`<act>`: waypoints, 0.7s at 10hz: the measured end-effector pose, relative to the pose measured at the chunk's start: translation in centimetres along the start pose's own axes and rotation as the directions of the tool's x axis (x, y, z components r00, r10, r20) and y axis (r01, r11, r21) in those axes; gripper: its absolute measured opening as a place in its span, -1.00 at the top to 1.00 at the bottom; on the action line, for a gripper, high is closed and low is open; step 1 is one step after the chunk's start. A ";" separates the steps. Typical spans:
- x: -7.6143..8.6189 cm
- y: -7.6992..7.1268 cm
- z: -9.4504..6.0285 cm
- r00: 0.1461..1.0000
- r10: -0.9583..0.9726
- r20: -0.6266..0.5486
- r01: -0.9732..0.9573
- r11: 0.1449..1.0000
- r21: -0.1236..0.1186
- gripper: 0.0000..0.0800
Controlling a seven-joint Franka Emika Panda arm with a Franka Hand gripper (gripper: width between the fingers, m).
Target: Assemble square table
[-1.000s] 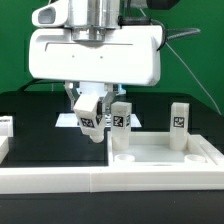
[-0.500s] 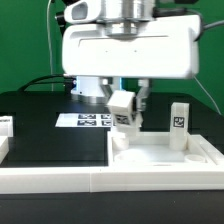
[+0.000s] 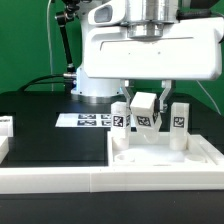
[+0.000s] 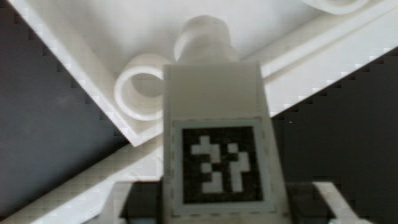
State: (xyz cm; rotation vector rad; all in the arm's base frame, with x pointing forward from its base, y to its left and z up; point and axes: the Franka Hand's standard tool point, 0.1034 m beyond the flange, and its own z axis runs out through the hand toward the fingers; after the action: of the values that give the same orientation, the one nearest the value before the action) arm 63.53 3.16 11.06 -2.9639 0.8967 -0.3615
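Observation:
The white square tabletop (image 3: 160, 157) lies rim up at the exterior view's right, and in the wrist view its corner (image 4: 107, 50) shows a round socket (image 4: 141, 86). Two white tagged legs stand on it, one at its left (image 3: 120, 124) and one at its right (image 3: 180, 122). Between them, a little above the slab, hangs a third leg (image 3: 146, 112), slightly tilted. My gripper (image 3: 147, 106) is shut on this leg. In the wrist view the held leg (image 4: 214, 110) fills the middle with its tag facing the camera. The gripper (image 4: 222, 203) clamps it from both sides, and its tip lies next to the socket.
The marker board (image 3: 88, 120) lies on the black table at the tabletop's left. A white rail (image 3: 55, 181) runs along the front edge, with a small white piece (image 3: 5, 127) at the far left. The robot's white base (image 3: 95, 88) stands behind.
The gripper has carried the held leg toward the exterior view's right, from over the marker board's edge to above the tabletop between the two standing legs. Its grip is unchanged.

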 end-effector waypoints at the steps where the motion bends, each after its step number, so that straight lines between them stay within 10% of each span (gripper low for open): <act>1: -1.4 -1.2 0.2 0.996 0.029 -0.081 -0.027 0.999 0.029 0.27; 5: -7.5 -4.8 1.0 0.977 0.038 -0.208 -0.018 0.995 0.096 0.27; 7: -7.3 -4.9 0.5 0.972 -0.068 -0.227 0.080 0.996 0.042 0.27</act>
State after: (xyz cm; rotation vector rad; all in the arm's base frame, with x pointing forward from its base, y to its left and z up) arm 60.46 11.27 9.46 -2.9568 0.7806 -0.7249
